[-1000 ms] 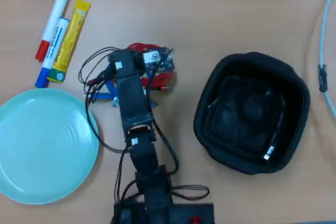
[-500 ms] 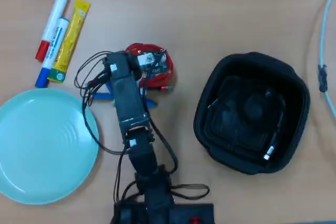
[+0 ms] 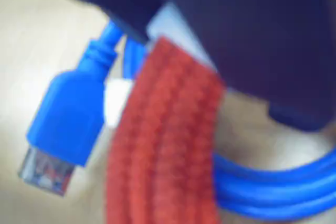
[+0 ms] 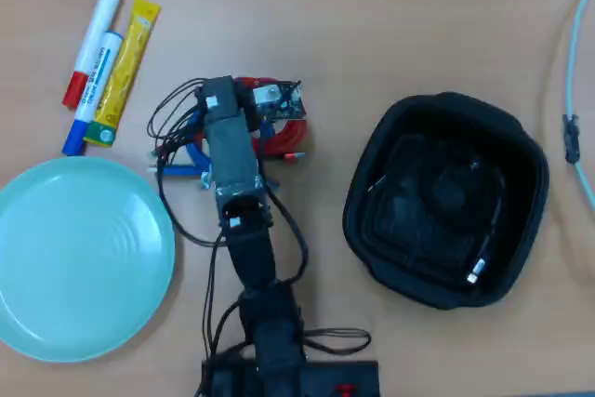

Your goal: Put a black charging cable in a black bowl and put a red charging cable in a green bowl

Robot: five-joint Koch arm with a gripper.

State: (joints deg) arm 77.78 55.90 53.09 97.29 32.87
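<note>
Since half a second ago the arm has lowered and turned slightly, its head still over the red charging cable (image 4: 290,130). That coil lies on the worktop (image 4: 372,25) directly beneath the gripper (image 4: 270,113), with a blue cable (image 4: 193,157) just left of it. From the wrist, the braided red strands (image 3: 163,145) run beneath a dark gripper body, crossing over the blue cable's loop (image 3: 273,187) and beside its plug. Whether the gripper is wide, narrow or gripping, I cannot tell. Well to the gripper's right sits the black bowl (image 4: 372,174), the black charging cable (image 4: 488,230) inside it. Left and below the gripper, well apart, lies the green bowl (image 4: 74,267).
</note>
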